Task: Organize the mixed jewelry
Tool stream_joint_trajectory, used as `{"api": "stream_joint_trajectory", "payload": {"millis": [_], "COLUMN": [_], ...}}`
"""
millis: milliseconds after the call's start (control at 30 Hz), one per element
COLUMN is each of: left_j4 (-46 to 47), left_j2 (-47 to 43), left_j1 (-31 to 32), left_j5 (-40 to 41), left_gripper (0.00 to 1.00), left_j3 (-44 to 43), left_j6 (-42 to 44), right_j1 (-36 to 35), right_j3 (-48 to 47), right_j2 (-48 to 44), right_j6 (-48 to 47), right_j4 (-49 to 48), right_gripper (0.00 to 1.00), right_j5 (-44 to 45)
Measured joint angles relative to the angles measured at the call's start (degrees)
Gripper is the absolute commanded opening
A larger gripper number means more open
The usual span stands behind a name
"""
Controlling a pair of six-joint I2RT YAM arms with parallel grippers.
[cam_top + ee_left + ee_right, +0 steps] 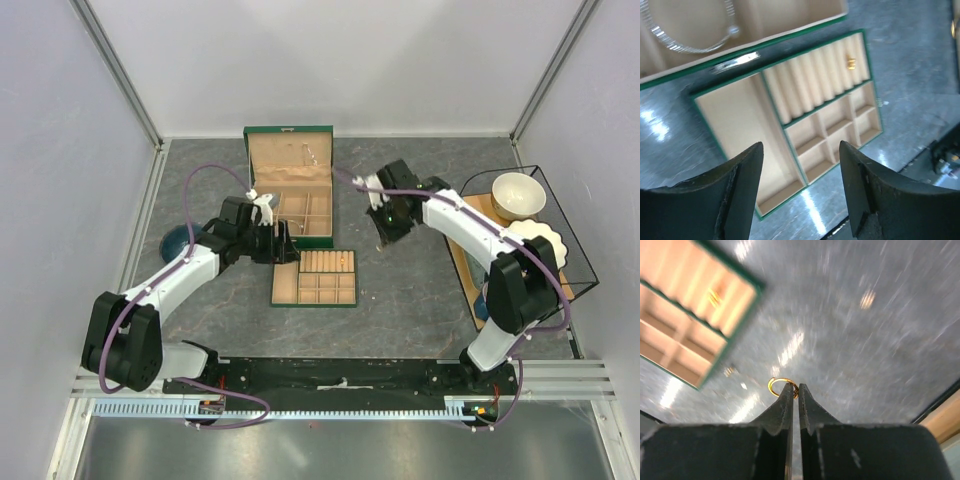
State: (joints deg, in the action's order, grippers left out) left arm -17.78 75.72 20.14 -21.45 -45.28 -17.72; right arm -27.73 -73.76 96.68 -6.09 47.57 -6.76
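Observation:
My right gripper (794, 387) is shut on a small gold ring (776, 386), which sticks out to the left of its tips, above the grey table. In the top view that gripper (381, 242) hangs right of the tan tray (315, 277). A tiny gold piece (715, 297) lies in the tray's ridged rows and also shows in the left wrist view (851, 63). My left gripper (800, 160) is open and empty above the tray (735, 115). A silver bangle (687, 37) lies in the green box (670, 80). Tiny pieces (730, 371) lie on the table beside the tray.
The open green box (291, 180) stands at the back centre. A black wire basket (575, 250) at the right holds a cream bowl (518, 194) and a white dish. A dark blue object (174, 238) lies by the left arm.

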Motion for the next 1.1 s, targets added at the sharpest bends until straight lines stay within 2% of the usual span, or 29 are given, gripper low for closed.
{"api": "stream_joint_trajectory", "payload": {"millis": [167, 300, 567, 867, 967, 1100], "left_j4": [4.4, 9.2, 13.3, 15.1, 15.4, 15.9], "left_j2": [0.0, 0.2, 2.9, 7.0, 8.4, 9.3], "left_j1": [2.3, 4.5, 7.7, 10.4, 10.8, 10.9], "left_j5": [-7.5, -10.1, -7.6, -3.6, -2.6, -1.5], "left_gripper": [0.68, 0.66, 0.64, 0.63, 0.61, 0.53], "left_j3": [-2.6, -6.8, -14.7, -16.3, -16.3, -16.6], "left_j6": [-2.0, -4.8, -7.1, -8.4, -8.7, -9.1], "right_j1": [0.0, 0.0, -0.2, -0.3, -0.3, -0.5], "right_j3": [-14.9, -19.8, -20.3, -20.0, -19.4, -18.7], "right_j2": [0.2, 0.5, 4.0, 4.1, 3.6, 2.9], "right_j6": [2.3, 5.3, 9.4, 12.4, 13.2, 14.0], "right_j4": [-2.3, -6.1, -7.7, -9.6, -10.4, -11.0], "right_gripper": [0.06, 0.07, 0.06, 0.06, 0.06, 0.07], "right_j5": [-2.1, -4.0, -7.0, -11.0, -11.8, -12.9]}}
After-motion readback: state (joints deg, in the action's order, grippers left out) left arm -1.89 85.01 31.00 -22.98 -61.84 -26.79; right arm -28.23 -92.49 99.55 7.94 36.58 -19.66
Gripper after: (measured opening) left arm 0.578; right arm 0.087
